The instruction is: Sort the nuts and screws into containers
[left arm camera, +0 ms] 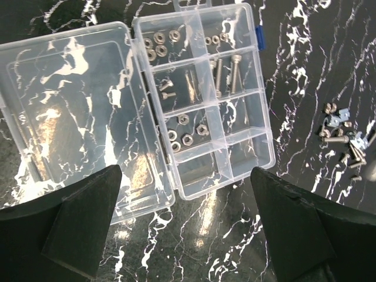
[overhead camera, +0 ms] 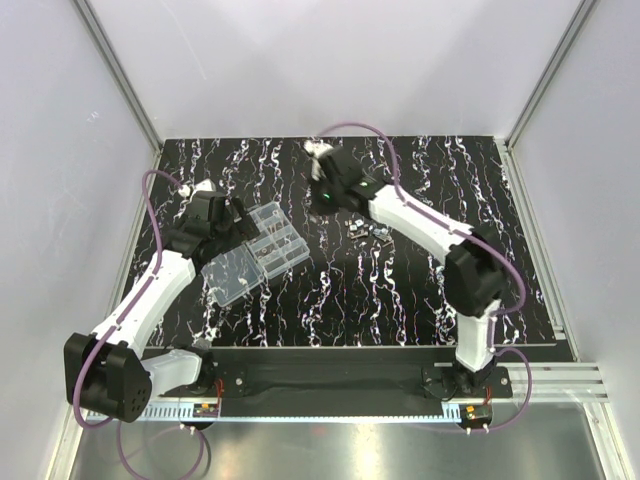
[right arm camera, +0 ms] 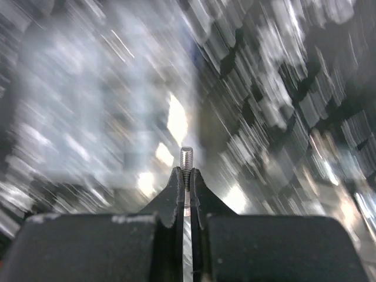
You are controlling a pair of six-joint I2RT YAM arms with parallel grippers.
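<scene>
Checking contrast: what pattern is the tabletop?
Tabletop: black with white streaks, best in left wrist view.

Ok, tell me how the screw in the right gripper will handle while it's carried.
Probably stiff and light: the screw is a thin metal pin. It may slip or pivot, since the right gripper pinches only its lower part, with the threaded end sticking out. If dropped, its round shank would likely roll.

A black, white-veined tabletop sits between pale walls and aluminium corner posts.
</scene>
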